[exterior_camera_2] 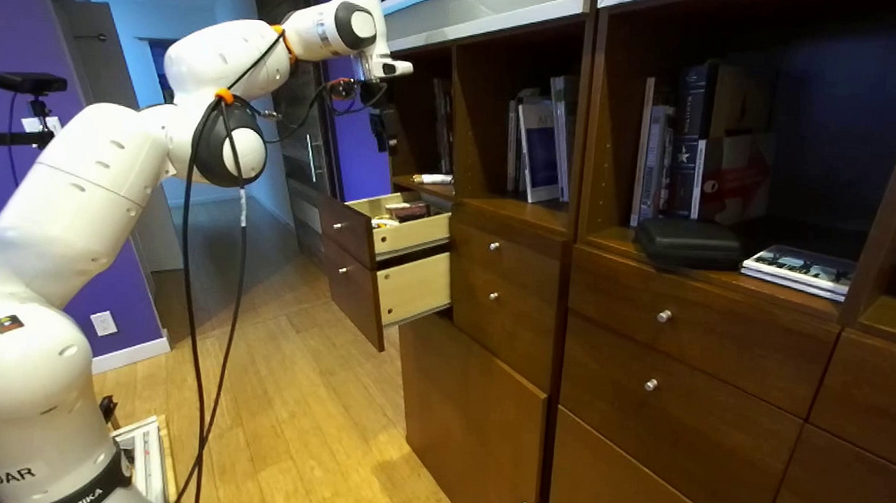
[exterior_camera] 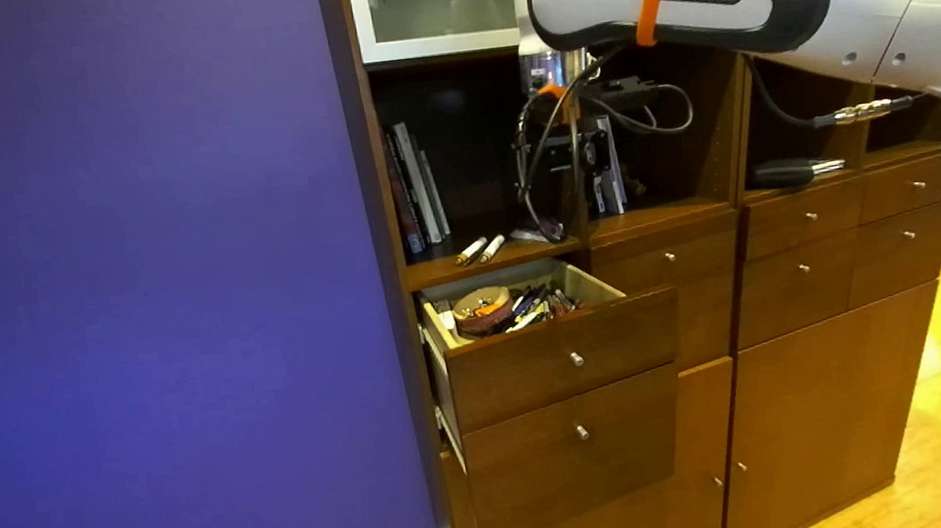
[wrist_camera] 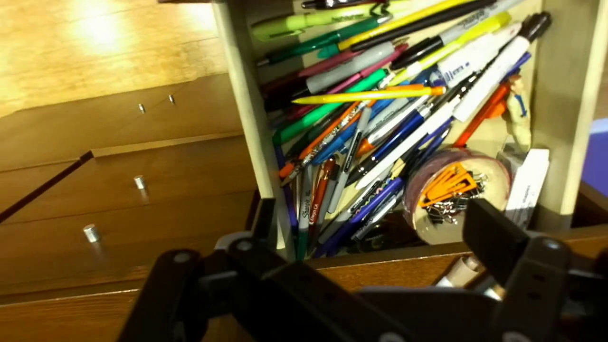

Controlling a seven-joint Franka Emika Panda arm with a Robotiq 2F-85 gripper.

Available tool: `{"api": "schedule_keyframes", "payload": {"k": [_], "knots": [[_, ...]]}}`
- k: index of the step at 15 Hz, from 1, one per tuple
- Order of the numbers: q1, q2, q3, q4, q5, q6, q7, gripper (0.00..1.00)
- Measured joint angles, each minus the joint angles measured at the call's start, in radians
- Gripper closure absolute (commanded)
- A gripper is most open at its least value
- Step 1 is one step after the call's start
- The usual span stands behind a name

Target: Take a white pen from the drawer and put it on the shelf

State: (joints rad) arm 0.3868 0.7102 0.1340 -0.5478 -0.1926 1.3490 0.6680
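The drawer is pulled out and full of jumbled pens; its side also shows in an exterior view and its wall in the wrist view. In the wrist view a slim white pen lies diagonally among the others, and a thicker white marker with a black cap lies farther along. The shelf sits just above the drawer. Two white markers lie on its front edge; they show partly in the wrist view. My gripper is open and empty, above the drawer and in front of the shelf.
Upright books lean at the shelf's left side. A round container of clips and a white box lie in the drawer. A second drawer below is also pulled out. A glass-fronted cabinet hangs above the shelf.
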Motion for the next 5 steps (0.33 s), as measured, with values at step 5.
{"api": "schedule_keyframes", "payload": {"k": [5], "knots": [[-0.016, -0.061, 0.0, 0.0, 0.0, -0.077, -0.188, 0.0]]}}
